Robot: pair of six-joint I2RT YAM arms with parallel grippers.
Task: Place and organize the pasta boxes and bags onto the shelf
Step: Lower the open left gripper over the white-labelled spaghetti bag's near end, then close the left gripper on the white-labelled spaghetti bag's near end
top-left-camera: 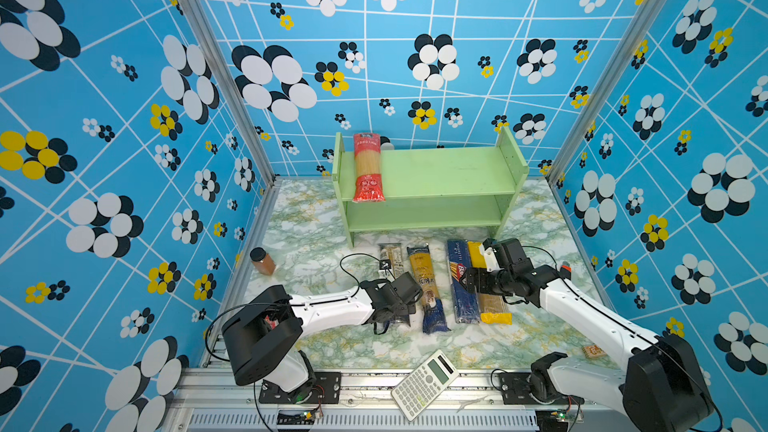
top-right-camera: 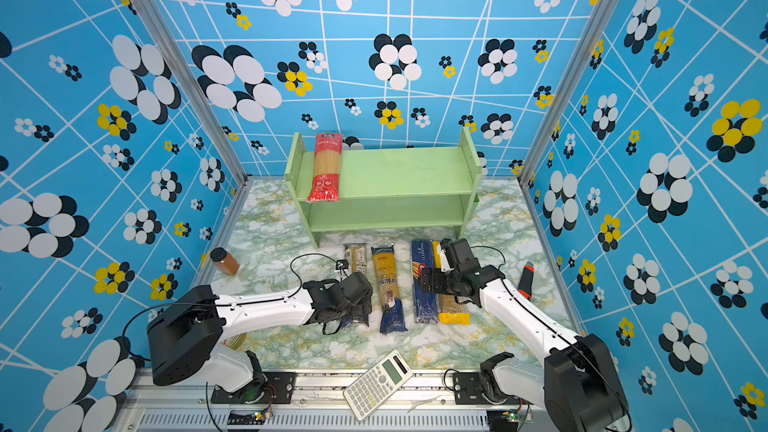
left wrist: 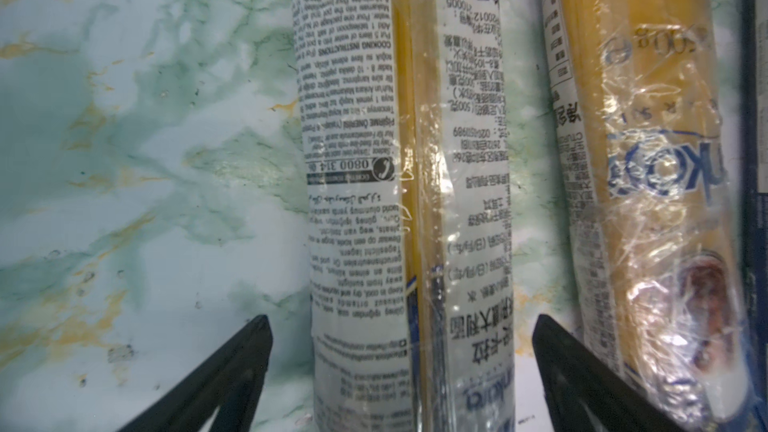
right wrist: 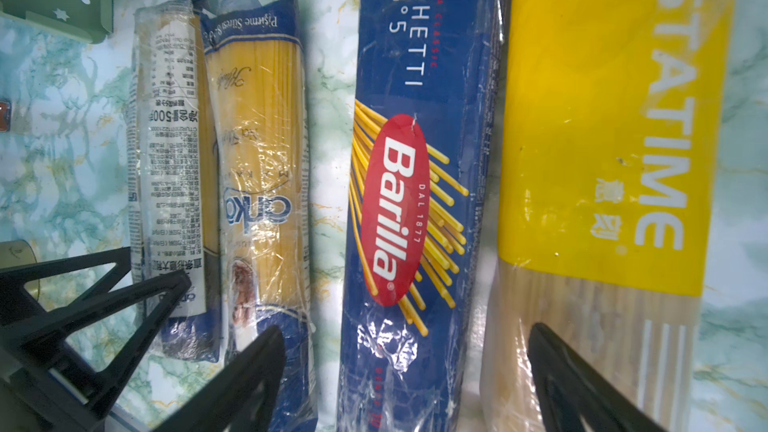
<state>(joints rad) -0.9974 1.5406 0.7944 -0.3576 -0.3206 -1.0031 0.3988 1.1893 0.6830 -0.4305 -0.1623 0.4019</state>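
Left gripper [left wrist: 401,322] hangs released astride the clear pasta bag [left wrist: 415,160], likely light, slippery and brittle inside, best pinched across its narrow middle.

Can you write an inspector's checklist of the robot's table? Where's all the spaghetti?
Surface: green-white marble tabletop, no spills seen.
Job's things: red-ended bag lies on the green shelf, top tier, left end; clear-navy bag, yellow-navy bag, Barilla box and yellow bag lie side by side on the tabletop in front.
Clutter: calculator at front edge, brown jar at left, orange-black tool at right.
End effectors: left end effector open astride the clear-navy bag; right end effector open over the Barilla box; neither grips.
Cables: black cable loops by the left arm.
Surroundings: blue flowered walls.
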